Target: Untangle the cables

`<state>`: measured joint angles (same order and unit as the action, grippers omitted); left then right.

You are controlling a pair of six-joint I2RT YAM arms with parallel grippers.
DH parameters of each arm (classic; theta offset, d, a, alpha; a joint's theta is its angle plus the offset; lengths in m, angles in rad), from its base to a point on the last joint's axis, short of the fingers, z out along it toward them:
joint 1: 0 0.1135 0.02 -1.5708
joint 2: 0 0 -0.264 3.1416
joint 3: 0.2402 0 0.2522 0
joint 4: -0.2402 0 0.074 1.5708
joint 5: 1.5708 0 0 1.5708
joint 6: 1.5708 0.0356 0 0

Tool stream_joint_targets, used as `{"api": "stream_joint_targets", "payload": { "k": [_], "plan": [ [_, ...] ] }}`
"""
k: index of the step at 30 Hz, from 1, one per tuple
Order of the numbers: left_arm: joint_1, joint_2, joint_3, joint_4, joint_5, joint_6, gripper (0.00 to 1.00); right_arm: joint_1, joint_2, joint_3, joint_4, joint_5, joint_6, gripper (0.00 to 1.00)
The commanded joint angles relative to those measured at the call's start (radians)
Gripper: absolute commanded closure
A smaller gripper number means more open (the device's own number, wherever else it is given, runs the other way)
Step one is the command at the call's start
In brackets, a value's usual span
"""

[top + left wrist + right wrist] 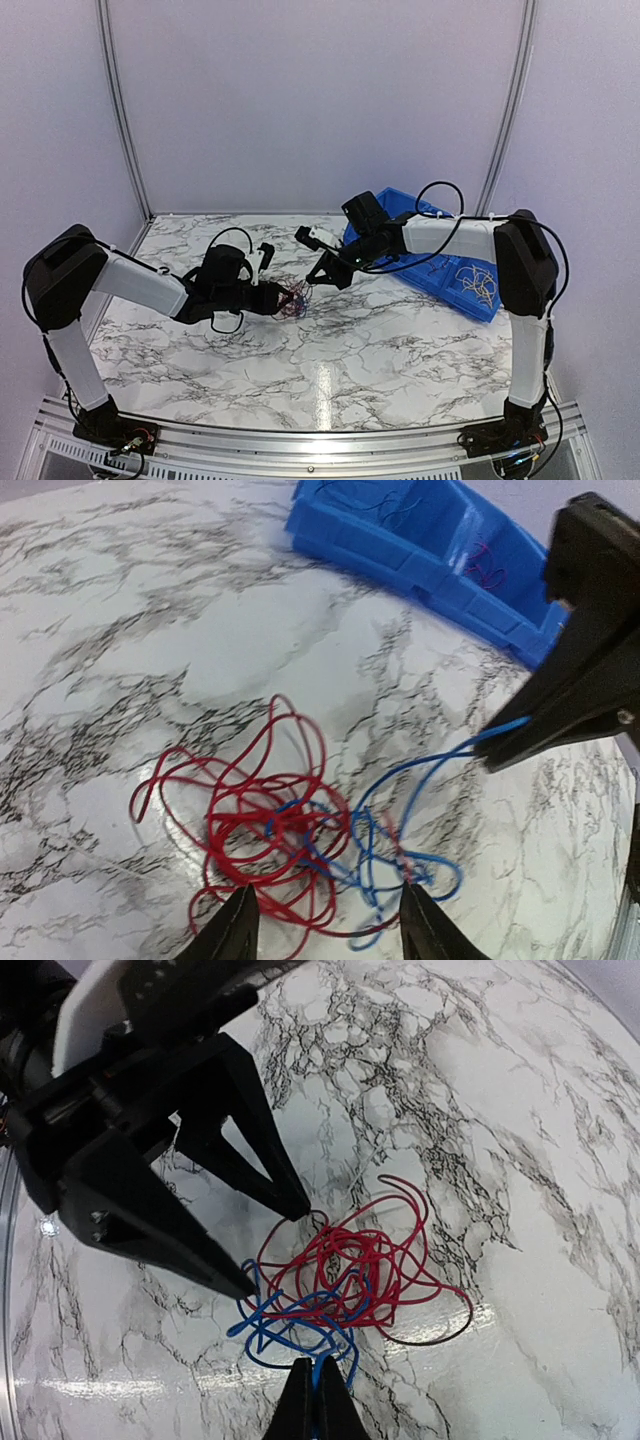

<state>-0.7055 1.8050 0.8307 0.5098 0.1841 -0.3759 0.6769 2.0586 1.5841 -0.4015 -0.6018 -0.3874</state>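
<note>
The cables [298,304] lie in a small tangle on the marble table: a red cable [385,1250] in several loops and a blue cable [270,1325] wound through its near side. My left gripper [330,925] is open, its fingertips [238,920] set on either side of the tangle's edge. My right gripper [320,1370] is shut on a strand of the blue cable, which runs taut from the tangle up to it [500,742]. In the top view the left gripper [287,298] and the right gripper [315,283] meet over the tangle.
A blue plastic bin [455,275] stands on the table to the right behind the right arm, with loose wires inside. The same bin [400,540] shows at the top right of the left wrist view. White walls close the table at the back and sides.
</note>
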Motion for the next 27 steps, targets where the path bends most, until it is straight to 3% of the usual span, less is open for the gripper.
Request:
{"api": "stream_joint_targets", "payload": {
  "k": [1, 11, 19, 27],
  "plan": [
    [-0.027, -0.039, 0.002, 0.133, -0.001, 0.019, 0.5, 0.005, -0.027, 0.047, 0.0, -0.023, 0.05, 1.0],
    [-0.031, 0.08, 0.09, 0.181, -0.138, -0.074, 0.55, 0.006, -0.054, 0.063, -0.001, -0.046, 0.091, 1.0],
    [-0.032, 0.211, 0.174, 0.238, -0.133, -0.109, 0.55, 0.004, -0.065, 0.079, 0.0, -0.085, 0.11, 1.0],
    [-0.032, 0.268, 0.188, 0.239, -0.242, -0.152, 0.58, 0.005, -0.078, 0.2, -0.082, -0.14, 0.1, 1.0]
  ]
}}
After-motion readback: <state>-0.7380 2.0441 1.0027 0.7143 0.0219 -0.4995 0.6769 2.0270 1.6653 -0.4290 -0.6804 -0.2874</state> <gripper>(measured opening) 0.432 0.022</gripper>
